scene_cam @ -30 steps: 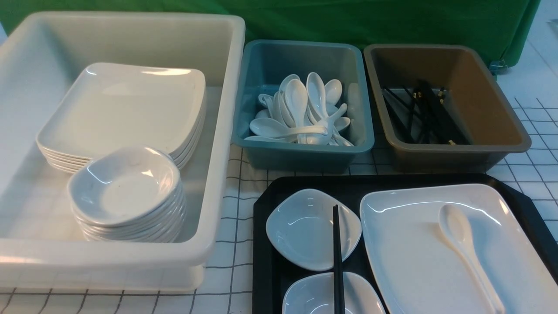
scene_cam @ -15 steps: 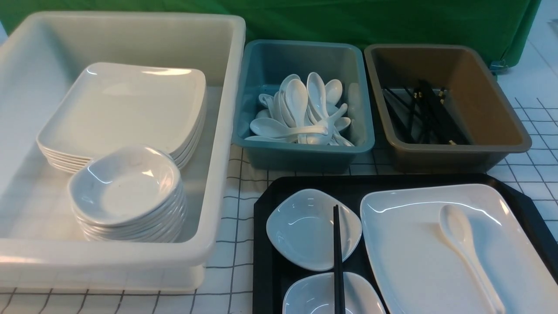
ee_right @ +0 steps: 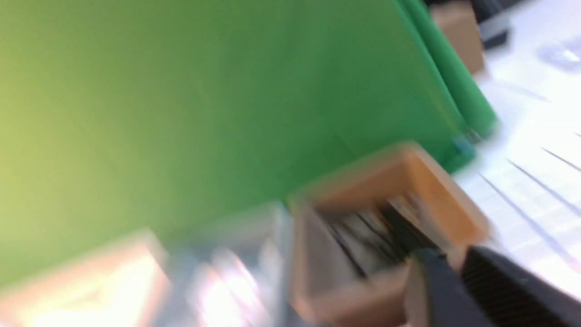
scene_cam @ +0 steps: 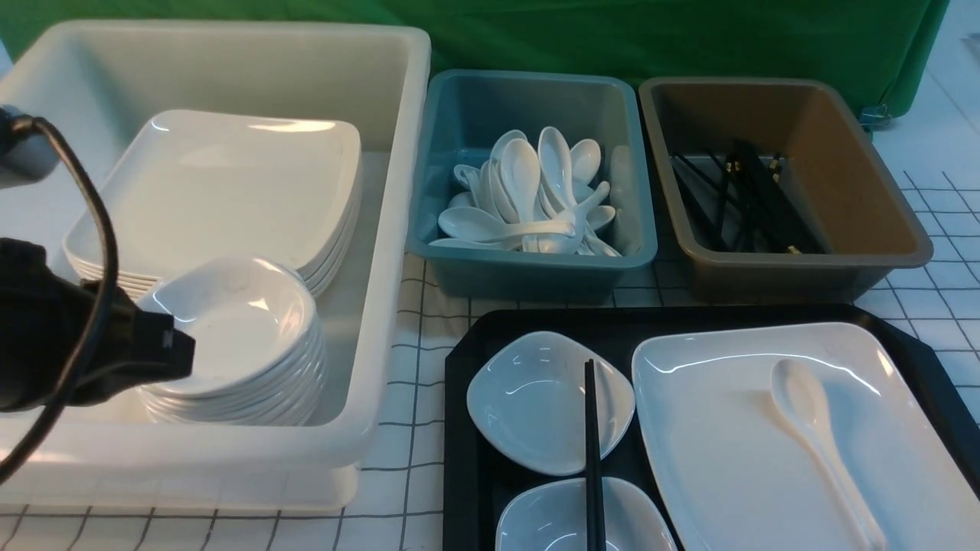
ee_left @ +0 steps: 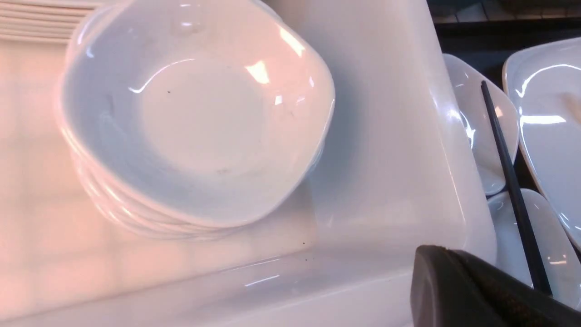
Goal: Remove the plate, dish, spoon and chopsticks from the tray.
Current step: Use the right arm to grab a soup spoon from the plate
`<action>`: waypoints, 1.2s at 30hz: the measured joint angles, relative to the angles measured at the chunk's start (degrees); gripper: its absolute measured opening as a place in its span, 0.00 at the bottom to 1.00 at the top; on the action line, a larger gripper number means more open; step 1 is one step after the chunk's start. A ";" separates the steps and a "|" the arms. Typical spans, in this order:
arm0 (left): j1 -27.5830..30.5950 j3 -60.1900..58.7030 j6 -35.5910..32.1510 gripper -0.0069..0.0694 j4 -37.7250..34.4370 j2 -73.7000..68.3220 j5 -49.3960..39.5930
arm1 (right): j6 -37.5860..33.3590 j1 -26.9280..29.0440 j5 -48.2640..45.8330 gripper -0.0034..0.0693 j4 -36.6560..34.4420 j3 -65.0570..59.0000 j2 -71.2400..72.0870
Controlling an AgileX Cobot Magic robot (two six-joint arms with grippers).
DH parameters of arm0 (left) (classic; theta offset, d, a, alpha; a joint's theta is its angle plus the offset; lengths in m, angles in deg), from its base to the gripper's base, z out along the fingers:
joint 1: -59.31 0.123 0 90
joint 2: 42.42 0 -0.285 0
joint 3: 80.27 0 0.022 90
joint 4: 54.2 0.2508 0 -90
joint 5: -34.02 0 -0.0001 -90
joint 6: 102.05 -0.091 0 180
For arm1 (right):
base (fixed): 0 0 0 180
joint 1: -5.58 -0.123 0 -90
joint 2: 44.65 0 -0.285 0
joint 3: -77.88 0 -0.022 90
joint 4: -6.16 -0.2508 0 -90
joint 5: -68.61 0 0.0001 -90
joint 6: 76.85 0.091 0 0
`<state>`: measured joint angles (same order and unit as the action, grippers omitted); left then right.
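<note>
The black tray (scene_cam: 459, 428) carries the large white plate (scene_cam: 735, 474) on its right half. The white spoon (scene_cam: 819, 436) lies on that plate. Left of the plate sit a small white dish (scene_cam: 528, 405) and a second one (scene_cam: 551, 520). The black chopsticks (scene_cam: 591, 444) lie across both. My left gripper (scene_cam: 182, 353) is shut and holds nothing. It hovers over the near part of the white bin, by the stacked small dishes. In the left wrist view its tip (ee_left: 433, 256) is over the bin's rim, with the chopsticks (ee_left: 513, 186) beyond. My right gripper (ee_right: 454, 265) shows only in its blurred wrist view, near the brown bin (ee_right: 445, 181).
A big white bin (scene_cam: 398, 229) at the left holds a stack of plates (scene_cam: 222, 184) and a stack of small dishes (scene_cam: 237, 329). A blue bin (scene_cam: 536, 268) holds several spoons. A brown bin (scene_cam: 804, 268) holds black chopsticks. A green curtain closes the back.
My left arm has come into the front view from the left, over the white bin's near side. Nothing on the tray has moved.
</note>
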<state>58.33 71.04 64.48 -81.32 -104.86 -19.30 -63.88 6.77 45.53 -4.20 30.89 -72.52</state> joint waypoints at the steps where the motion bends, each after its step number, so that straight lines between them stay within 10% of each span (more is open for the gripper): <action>1: 0.00 0.00 -0.56 0.09 -0.24 -0.19 0.25 | -4.75 0.00 -3.86 0.10 -0.13 3.13 -3.00; 11: -0.81 0.67 -8.60 0.08 -10.32 -0.70 3.09 | -21.66 0.00 -32.92 0.06 -0.46 20.66 -38.34; 18: -13.24 6.40 -6.07 0.08 -5.19 -4.09 3.88 | -29.73 -2.35 -32.26 0.23 -1.28 21.21 -51.71; 26: -39.72 15.11 1.42 0.08 8.03 -18.88 6.94 | -29.52 -10.31 -22.67 0.73 -0.34 21.55 -62.49; 36: -50.50 21.41 -0.79 0.08 8.70 -33.97 9.75 | -24.14 -11.49 -20.45 0.75 5.31 21.55 -73.33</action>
<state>7.82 92.45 63.69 -72.62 -138.83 -9.55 -88.02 -4.72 25.08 1.11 52.44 -145.84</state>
